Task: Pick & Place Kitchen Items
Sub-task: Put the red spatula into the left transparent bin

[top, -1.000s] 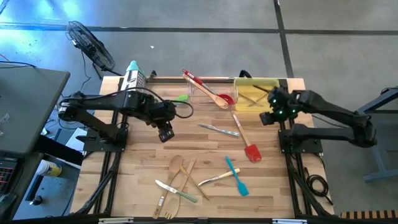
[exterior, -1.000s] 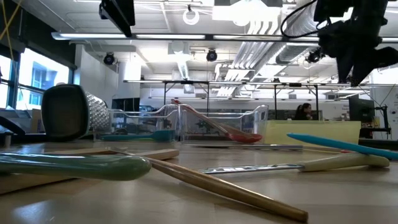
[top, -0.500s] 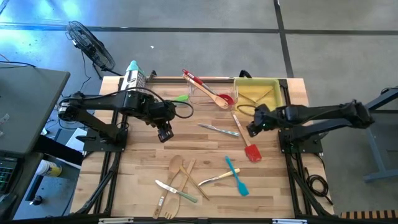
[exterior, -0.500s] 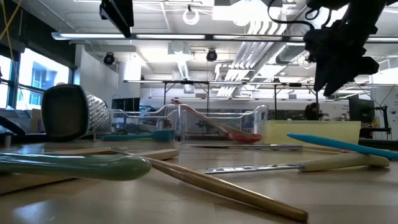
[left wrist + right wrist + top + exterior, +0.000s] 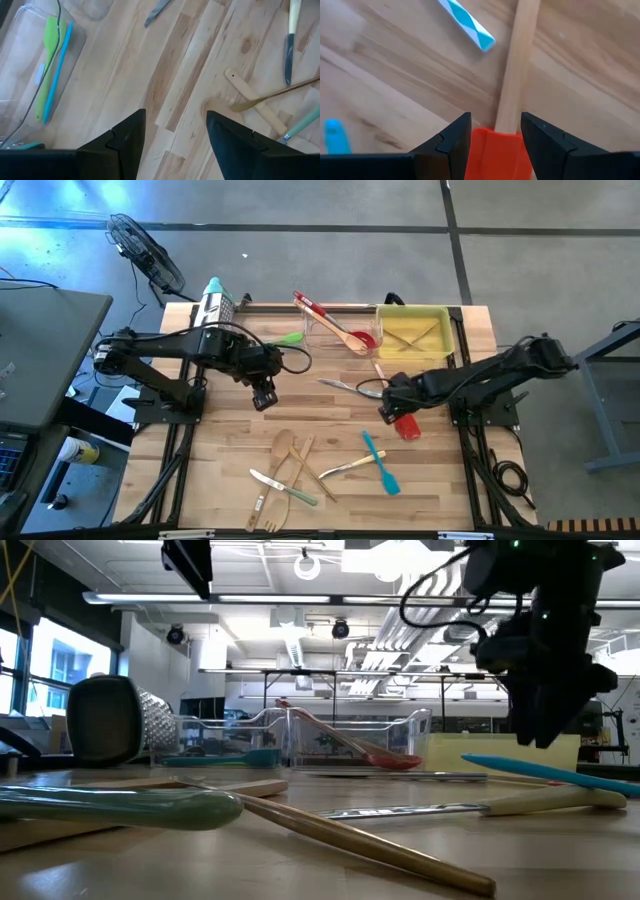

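The right gripper hangs part-open astride the red spatula, gripping nothing. That spatula lies on the counter, its wooden handle pointing toward the yellow tray, which holds wooden utensils. The left gripper waits open over bare wood. The clear tray holds green and blue spatulas.

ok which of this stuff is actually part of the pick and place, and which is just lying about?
Part of the job:
red spatula, between the right gripper's open fingers
blue spatula
wooden spoons and forks
small knives

Lying about:
box grater
yellow tray
clear tray
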`<state>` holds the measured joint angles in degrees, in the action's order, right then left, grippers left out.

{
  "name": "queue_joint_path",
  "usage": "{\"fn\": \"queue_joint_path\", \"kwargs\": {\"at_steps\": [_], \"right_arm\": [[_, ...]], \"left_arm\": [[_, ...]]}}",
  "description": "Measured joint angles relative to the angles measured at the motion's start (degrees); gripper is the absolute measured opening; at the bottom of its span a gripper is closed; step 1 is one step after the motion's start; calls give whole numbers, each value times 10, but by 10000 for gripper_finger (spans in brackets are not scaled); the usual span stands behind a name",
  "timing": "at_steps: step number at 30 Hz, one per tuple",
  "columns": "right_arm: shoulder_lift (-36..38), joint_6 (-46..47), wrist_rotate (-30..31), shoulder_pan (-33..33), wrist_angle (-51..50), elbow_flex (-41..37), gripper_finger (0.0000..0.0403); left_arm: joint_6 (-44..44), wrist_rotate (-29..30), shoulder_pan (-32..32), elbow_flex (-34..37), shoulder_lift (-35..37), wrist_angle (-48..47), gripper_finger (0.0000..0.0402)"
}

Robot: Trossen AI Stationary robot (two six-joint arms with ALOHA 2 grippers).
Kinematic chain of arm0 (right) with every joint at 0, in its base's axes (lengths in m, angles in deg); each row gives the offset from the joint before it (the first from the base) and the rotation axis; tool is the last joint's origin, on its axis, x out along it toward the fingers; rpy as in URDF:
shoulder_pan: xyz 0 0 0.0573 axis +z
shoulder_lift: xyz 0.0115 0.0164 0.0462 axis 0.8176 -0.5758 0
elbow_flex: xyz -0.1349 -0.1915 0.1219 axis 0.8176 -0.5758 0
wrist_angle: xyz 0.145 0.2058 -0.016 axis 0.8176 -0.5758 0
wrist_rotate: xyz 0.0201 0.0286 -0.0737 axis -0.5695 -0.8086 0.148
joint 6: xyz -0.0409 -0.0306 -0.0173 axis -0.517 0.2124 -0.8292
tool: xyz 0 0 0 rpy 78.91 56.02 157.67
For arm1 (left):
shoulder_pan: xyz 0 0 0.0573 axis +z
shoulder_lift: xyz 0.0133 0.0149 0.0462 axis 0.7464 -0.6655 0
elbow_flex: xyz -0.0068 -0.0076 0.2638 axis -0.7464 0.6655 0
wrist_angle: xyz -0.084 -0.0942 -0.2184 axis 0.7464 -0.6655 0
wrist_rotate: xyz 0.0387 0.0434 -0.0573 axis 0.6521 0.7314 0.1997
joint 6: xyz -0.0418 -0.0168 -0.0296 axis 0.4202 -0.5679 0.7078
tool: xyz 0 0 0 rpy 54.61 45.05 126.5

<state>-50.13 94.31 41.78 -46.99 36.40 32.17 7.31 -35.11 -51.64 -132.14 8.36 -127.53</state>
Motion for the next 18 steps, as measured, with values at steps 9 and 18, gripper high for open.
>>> {"fn": "queue_joint_path", "kwargs": {"at_steps": [9,18], "right_arm": [[-35,16,-13,8,-4,0,164],[-35,28,21,8,-5,0,164]], "left_arm": [[-10,0,-40,0,0,-10,200],[-7,12,-75,0,0,-17,200]]}}
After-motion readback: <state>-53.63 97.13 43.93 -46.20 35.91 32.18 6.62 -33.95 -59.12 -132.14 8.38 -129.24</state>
